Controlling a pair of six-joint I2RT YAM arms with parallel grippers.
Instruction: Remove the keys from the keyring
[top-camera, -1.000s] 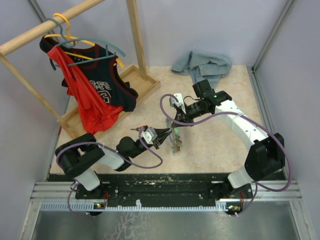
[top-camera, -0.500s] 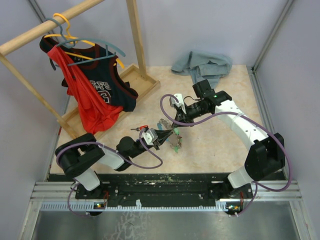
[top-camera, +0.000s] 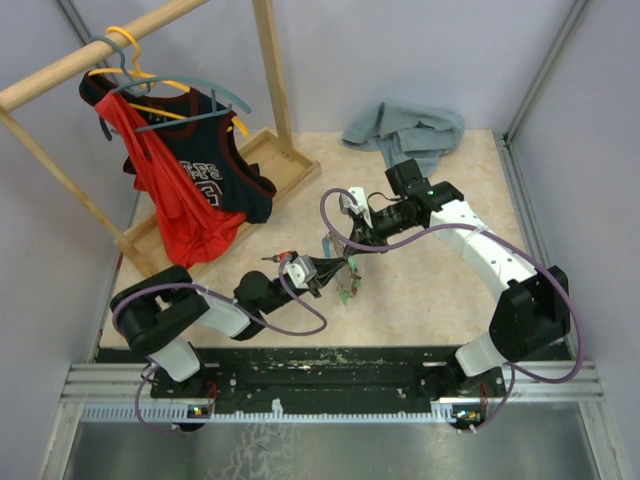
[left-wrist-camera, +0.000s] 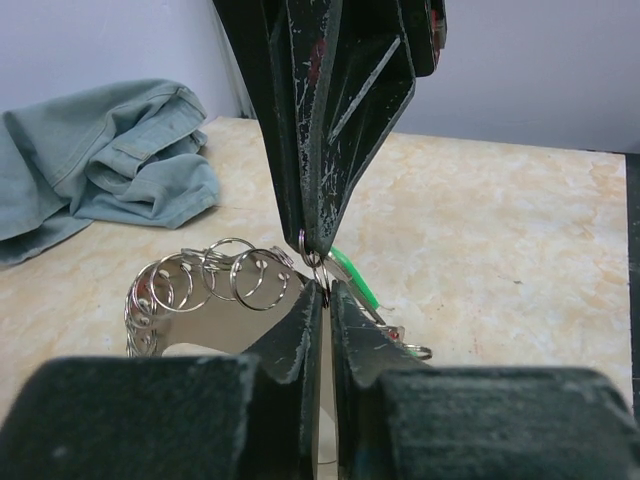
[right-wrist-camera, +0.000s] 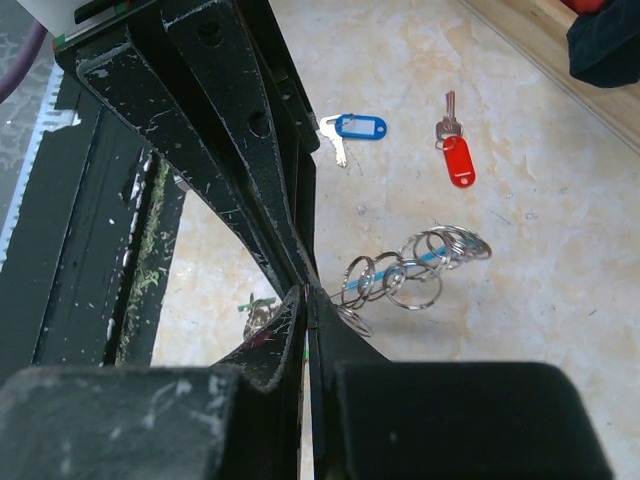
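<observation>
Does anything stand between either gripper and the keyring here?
Nothing visible does. The left gripper and right gripper meet tip to tip at the keyring, jaws pinched on its small rings. A blue-tagged key and a red-tagged key lie loose on the table, off to one side.

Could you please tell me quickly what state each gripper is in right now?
Left gripper: jaws nearly shut, pinching the keyring.
Right gripper: jaws shut on the keyring too.

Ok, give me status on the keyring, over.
Left gripper and right gripper both pinched on the keyring. Blue-tagged key, red-tagged key already off, on table. No obstruction seen.
</observation>
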